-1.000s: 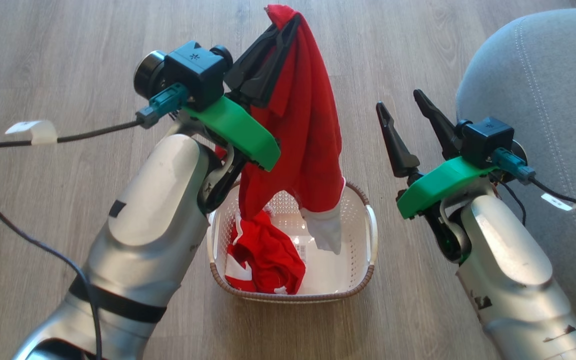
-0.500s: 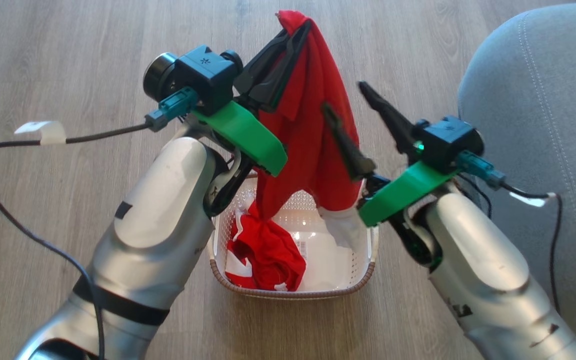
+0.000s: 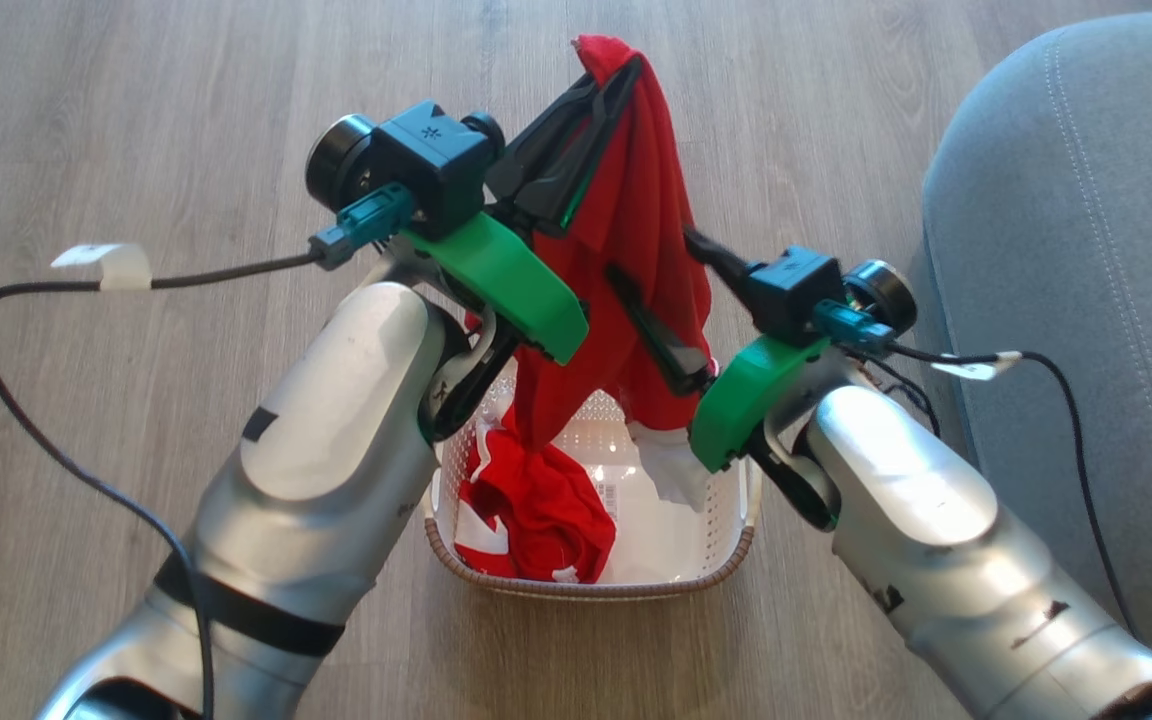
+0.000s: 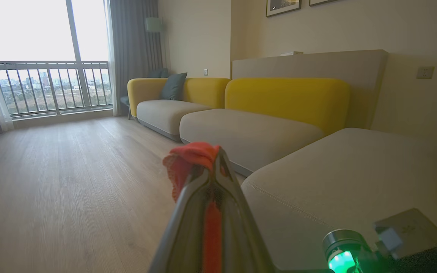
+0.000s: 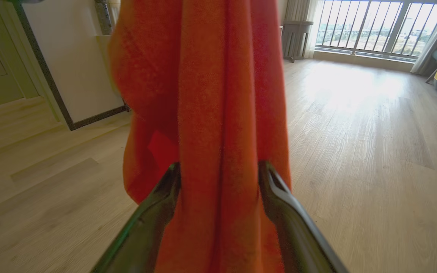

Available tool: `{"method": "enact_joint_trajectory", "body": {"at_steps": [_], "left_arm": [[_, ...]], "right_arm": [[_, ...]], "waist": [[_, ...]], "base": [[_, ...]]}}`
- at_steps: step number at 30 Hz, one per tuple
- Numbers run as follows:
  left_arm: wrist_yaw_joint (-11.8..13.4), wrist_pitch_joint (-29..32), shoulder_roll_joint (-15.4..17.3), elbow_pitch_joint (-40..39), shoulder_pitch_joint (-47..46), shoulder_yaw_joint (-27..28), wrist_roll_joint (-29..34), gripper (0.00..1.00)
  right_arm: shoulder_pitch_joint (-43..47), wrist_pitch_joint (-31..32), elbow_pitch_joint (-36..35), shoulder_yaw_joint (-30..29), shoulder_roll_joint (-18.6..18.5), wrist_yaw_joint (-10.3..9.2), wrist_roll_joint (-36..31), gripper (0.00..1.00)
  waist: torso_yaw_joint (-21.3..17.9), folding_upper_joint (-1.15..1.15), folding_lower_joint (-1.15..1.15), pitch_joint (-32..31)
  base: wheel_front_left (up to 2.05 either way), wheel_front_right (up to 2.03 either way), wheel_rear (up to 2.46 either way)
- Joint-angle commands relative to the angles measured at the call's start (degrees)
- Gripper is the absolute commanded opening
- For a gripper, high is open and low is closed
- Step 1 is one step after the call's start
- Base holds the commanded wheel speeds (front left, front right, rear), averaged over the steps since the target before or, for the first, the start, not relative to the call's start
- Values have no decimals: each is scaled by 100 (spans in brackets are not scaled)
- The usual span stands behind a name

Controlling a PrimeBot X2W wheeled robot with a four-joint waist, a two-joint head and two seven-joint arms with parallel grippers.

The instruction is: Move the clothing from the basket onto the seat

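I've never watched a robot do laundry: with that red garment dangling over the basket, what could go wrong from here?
1. The left gripper pinches only the top tip of the hanging garment; it might slip out on the way to the seat.
2. Its lower end seems to meet the second garment in the basket, so that could get dragged out or snag.
3. The open right gripper straddles the fabric; closing might catch just a fold.

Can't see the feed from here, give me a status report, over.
Left gripper shut on lifted garment, above basket. Right gripper open, fingers straddling its hanging folds. Second garment in basket. Right arm between lifted garment and seat.
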Motion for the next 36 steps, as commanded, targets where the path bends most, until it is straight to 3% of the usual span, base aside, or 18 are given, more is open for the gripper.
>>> {"method": "enact_joint_trajectory", "body": {"at_steps": [1,5,6,8,18,19,20,21,36], "left_arm": [[31,-55,74,-226,-360,166,-26,0],[36,-55,74,-223,-338,152,-49,0],[38,-55,74,-223,-328,143,-55,0],[43,-55,74,-220,-303,129,-66,0],[67,-55,74,-285,-104,198,-16,0],[65,-55,74,-306,-82,212,-28,11],[62,-55,74,-324,-61,217,-30,91],[58,-55,74,-300,-36,200,-21,100],[-4,-55,84,-52,186,30,97,100]], "right_arm": [[-268,-37,51,108,168,-1,81,100],[-401,-37,334,226,184,-1,265,100],[-430,-37,368,272,185,-1,338,76],[-464,-37,391,288,187,-1,474,0],[-346,-37,195,65,189,-1,440,0],[-320,-37,158,21,189,-1,424,0],[-299,-37,113,-23,189,-1,399,0],[-273,-37,68,-80,189,-1,378,0],[-7,-37,-704,-1294,189,-1,-51,0]], "waist": [[5,0,0,-6],[20,0,0,-13],[25,0,0,-21],[25,0,0,-43],[-96,0,0,-136],[-106,0,0,-132],[-116,0,0,-127],[-125,0,0,-126],[-542,0,0,53]], "base": [[0,0,0],[0,0,0],[0,0,0],[0,0,0],[0,0,0],[0,0,0],[0,0,0],[0,0,0],[0,0,0]]}}
